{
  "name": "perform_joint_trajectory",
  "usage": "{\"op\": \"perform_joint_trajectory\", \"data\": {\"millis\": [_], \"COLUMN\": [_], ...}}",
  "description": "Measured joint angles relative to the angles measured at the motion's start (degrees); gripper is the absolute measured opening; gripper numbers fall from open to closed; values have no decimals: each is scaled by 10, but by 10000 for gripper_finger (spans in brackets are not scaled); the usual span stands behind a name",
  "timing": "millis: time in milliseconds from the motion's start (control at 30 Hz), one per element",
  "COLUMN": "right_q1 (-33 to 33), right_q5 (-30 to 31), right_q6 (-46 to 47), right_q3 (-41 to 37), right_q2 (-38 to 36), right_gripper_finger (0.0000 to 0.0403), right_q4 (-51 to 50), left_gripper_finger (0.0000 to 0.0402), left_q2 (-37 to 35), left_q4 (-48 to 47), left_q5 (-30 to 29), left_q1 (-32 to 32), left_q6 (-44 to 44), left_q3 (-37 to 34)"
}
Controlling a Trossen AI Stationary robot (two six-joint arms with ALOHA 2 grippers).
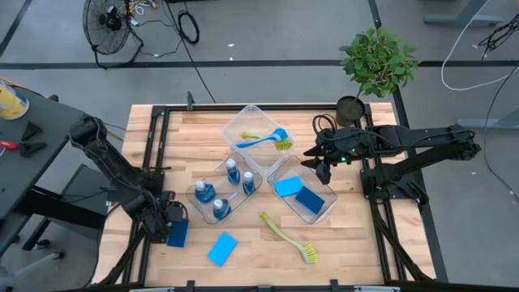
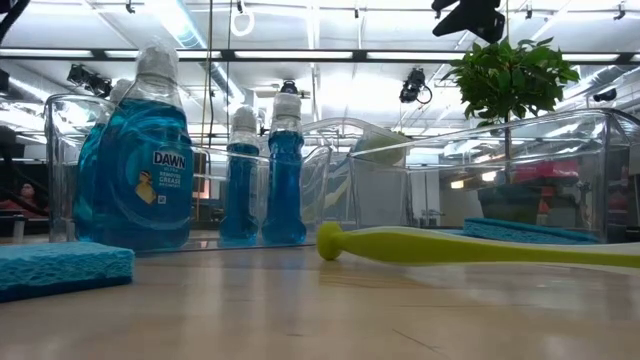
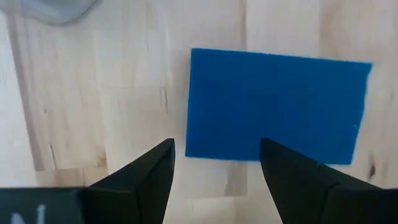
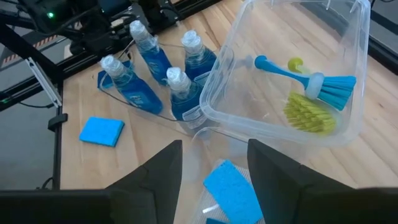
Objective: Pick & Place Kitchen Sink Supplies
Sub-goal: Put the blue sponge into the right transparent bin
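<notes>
A dark-blue sponge (image 3: 277, 109) lies flat on the wood at the table's near left (image 1: 178, 233). My left gripper (image 3: 214, 155) hovers over its edge, open, and touches nothing I can see. My right gripper (image 4: 214, 152) is open above the right bin (image 1: 320, 212), where a light-blue sponge (image 4: 233, 190) and a dark-blue one (image 1: 309, 199) lie. Several blue-liquid bottles (image 1: 219, 191) stand in the left bin. A blue brush (image 1: 261, 139) and a yellow-green one (image 4: 308, 112) lie in the far bin. On the bare table lie a light-blue sponge (image 1: 221, 248) and a yellow-green brush (image 1: 288, 238).
Three clear bins cluster mid-table: the far one (image 1: 243, 122), the left one (image 1: 195, 195) and the right one. A potted plant (image 1: 377, 61) stands at the far right corner. Black frame rails (image 1: 150, 154) run along the table's sides.
</notes>
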Motion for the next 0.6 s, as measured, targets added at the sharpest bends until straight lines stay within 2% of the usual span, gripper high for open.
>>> {"op": "perform_joint_trajectory", "data": {"millis": [133, 300, 433, 600], "right_q1": [0, 0, 0, 0], "right_q5": [0, 0, 0, 0], "right_q6": [9, 19, 24, 24], "right_q3": [0, 0, 0, 0], "right_q2": [0, 0, 0, 0], "right_gripper_finger": [183, 183, 183, 183], "right_q4": [0, 0, 0, 0], "left_gripper_finger": [238, 238, 238, 210], "left_q2": [0, -1, -1, -1], "left_q4": [16, 76, 79, 81], "left_q5": [-13, -2, 0, 1], "left_q1": [1, 1, 1, 1], "left_q6": [-15, -27, -26, -25], "left_q3": [-16, -49, -51, -51]}}
